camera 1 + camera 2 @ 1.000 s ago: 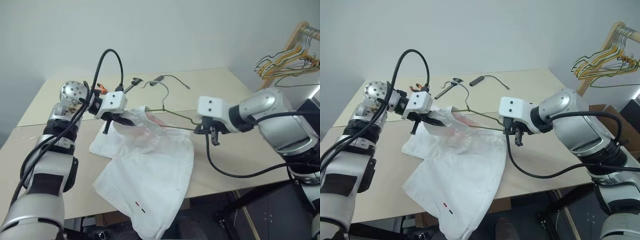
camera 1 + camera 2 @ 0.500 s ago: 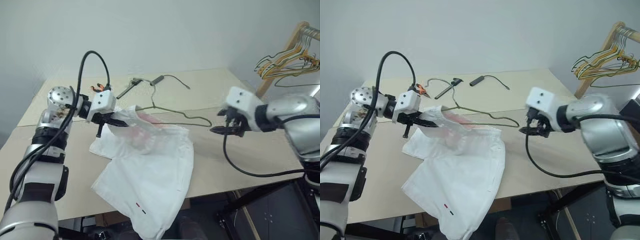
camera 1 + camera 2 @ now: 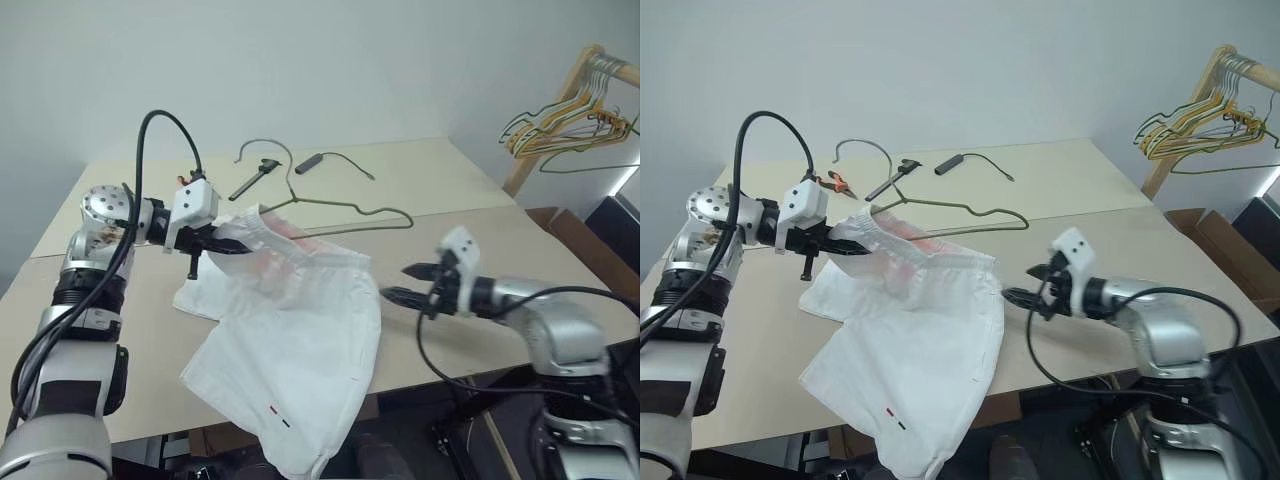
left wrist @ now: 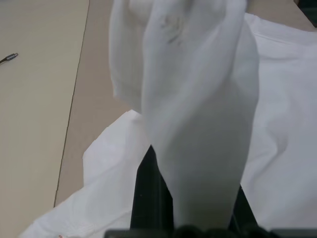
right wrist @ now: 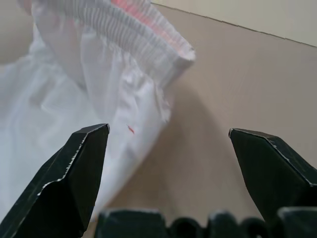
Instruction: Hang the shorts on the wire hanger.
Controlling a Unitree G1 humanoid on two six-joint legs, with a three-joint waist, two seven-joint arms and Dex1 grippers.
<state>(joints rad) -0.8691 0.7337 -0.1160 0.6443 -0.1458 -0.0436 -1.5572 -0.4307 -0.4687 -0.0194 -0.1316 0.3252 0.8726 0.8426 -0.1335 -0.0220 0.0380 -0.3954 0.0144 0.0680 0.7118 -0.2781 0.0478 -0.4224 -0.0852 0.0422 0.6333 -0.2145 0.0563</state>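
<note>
I have the left pincer (image 3: 228, 243) clenched on the gathered waistband of the shorts (image 3: 300, 340), lifting that end clear of the counter (image 3: 450, 190). In the left wrist view the white cloth (image 4: 198, 99) drapes over and between the black fingers, so the grip is plain. The rest of the shorts lies spread across the middle of the counter and runs to its near edge, where one leg hangs over; two small dark marks sit by that hanging hem. A faint pink smudge shows just under the raised waistband.

The wire hanger (image 3: 340, 205) is threaded through the waistband at the lifted end. Its hook rises toward the far edge, and its free shoulder sticks out on the side of the counter's right edge, above the bare surface.

My right pincer (image 3: 410, 283) is released, fingers spread wide and holding nothing. It hovers low over the counter, just beside the shorts' right side and apart from the hanger. The right wrist view looks between the open fingers (image 5: 74, 168) at the ribbed waistband.

Small tools (image 3: 255, 175) lie near the far edge, and a bunch of yellow and green hangers (image 3: 570, 125) hangs beyond the right edge.
</note>
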